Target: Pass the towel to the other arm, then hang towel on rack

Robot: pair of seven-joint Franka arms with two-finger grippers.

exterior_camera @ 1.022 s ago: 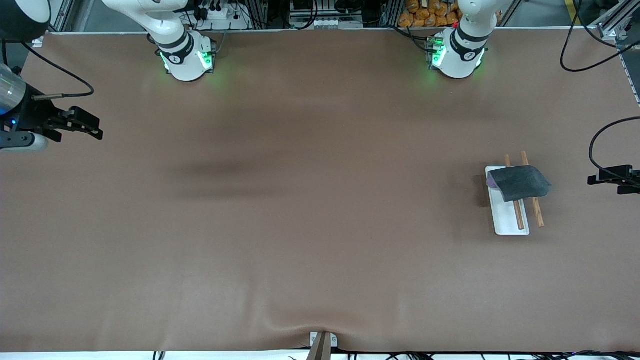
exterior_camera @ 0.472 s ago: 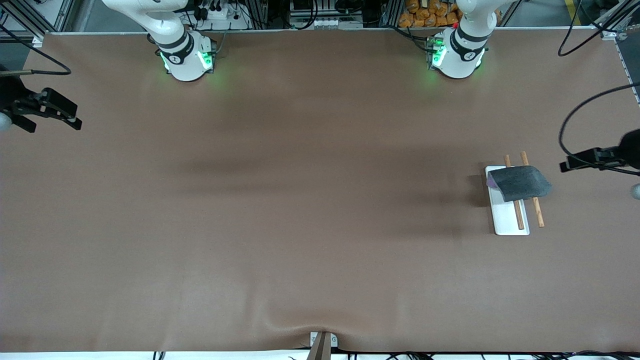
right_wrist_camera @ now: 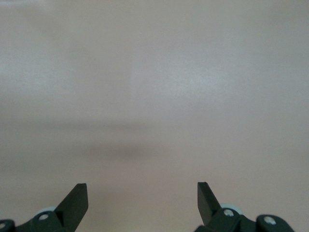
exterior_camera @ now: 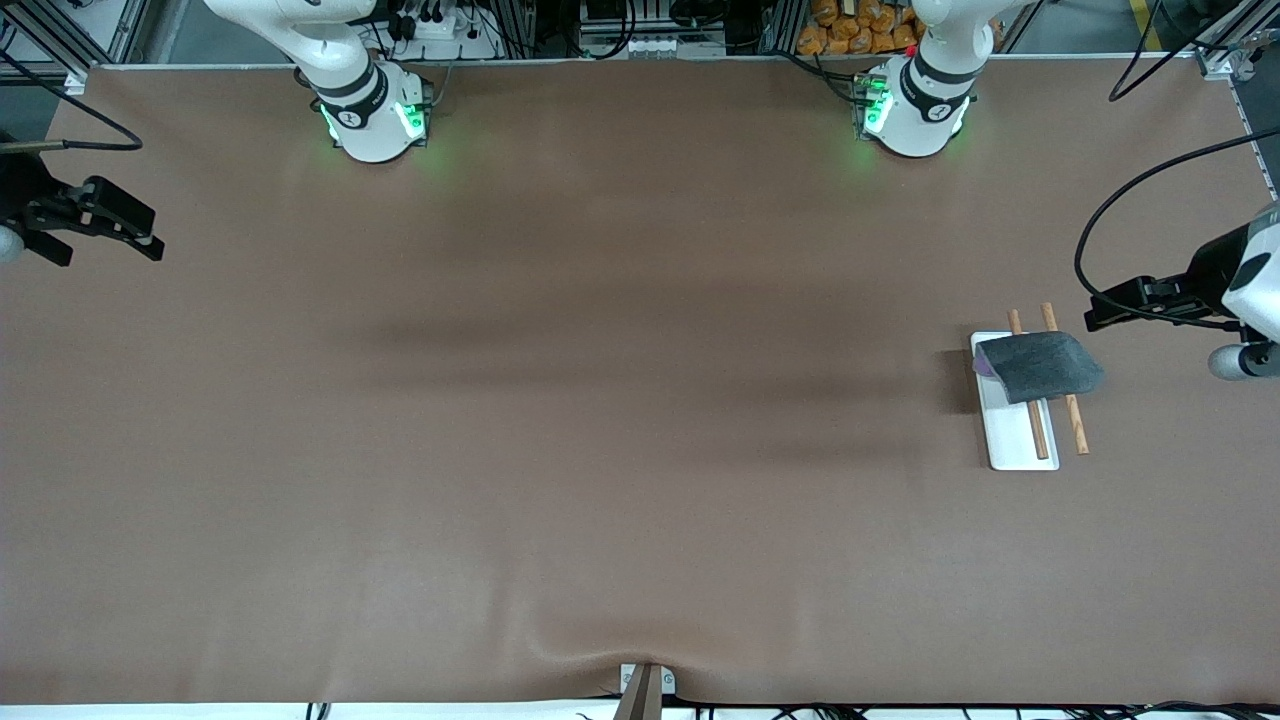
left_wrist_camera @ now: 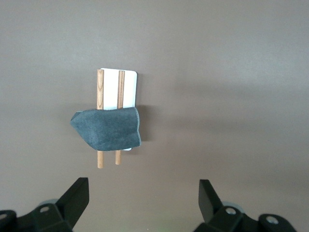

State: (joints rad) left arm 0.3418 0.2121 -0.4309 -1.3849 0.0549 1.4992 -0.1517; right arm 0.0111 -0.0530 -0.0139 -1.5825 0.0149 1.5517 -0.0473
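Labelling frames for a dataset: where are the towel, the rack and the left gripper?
towel [exterior_camera: 1040, 366], front view, middle of cloth.
rack [exterior_camera: 1012, 446], front view, bare white base.
left gripper [left_wrist_camera: 144, 197], left wrist view, between open fingertips.

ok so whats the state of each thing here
towel: draped over the rack's two rods, not held
rack: flat on the table toward the left arm's end, towel on it
left tool: open, empty, in the air beside the rack
right tool: open, empty, at the right arm's end
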